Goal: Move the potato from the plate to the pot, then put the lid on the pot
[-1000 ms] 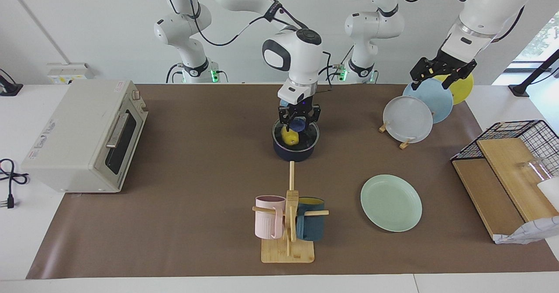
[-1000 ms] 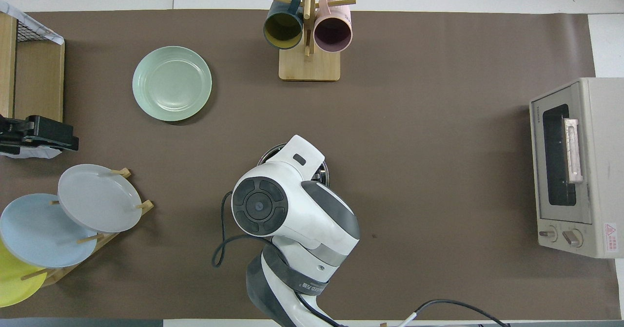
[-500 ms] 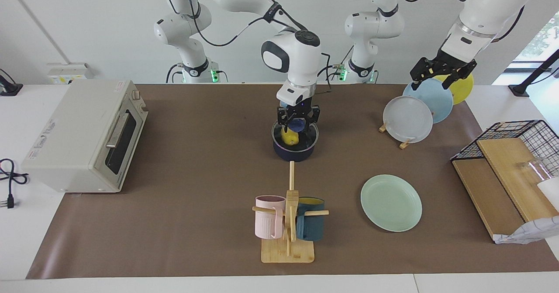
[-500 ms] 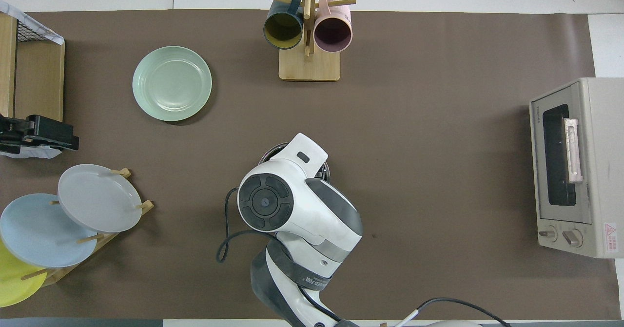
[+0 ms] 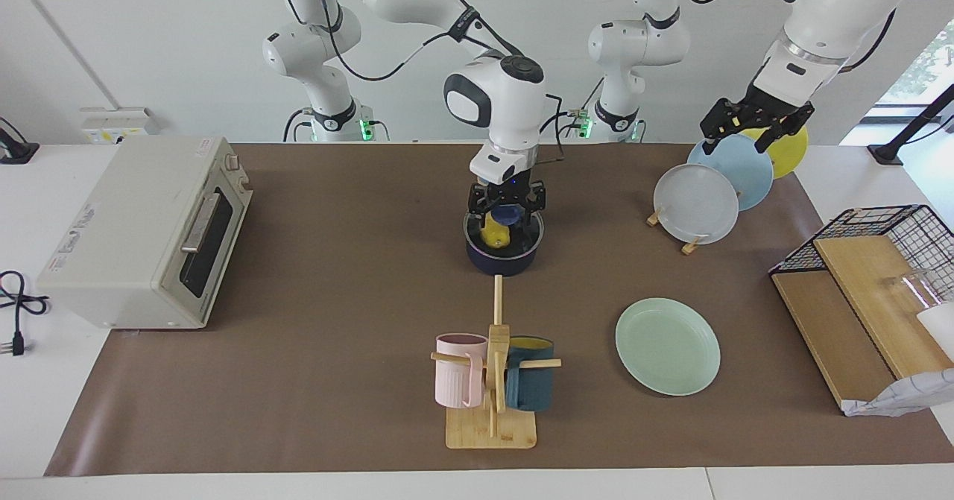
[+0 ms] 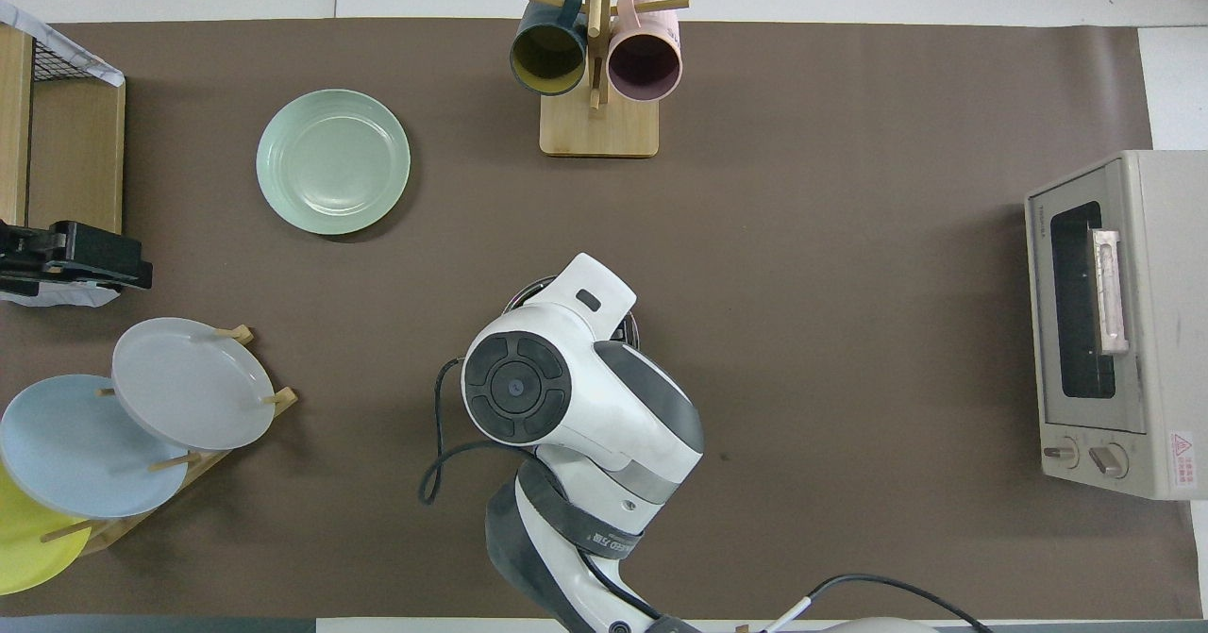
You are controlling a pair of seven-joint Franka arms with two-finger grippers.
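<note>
The right gripper has just let go. A second ago it was clamped low on the blue knob of the lid. Now it sits at about the same height, directly over the pot, and its fingers look parted with nothing between them, though at this angle I would not swear to how wide. The lid lies flat on the pot's rim.

The potato is inside the pot, showing yellow through the glass. The plate is bare, farther from the robots and toward the left arm's end of the table. Going by this, both steps look done, and the right arm only has to lift clear without nudging the knob.

The left gripper waits open above the rack of plates, well apart from the pot.

Only the facing view shows the potato, the seated lid and the release. From overhead the right arm's wrist hides nearly all of the pot — just a sliver of rim shows — but that view shows the plate's whole face, with nothing on it.
</note>
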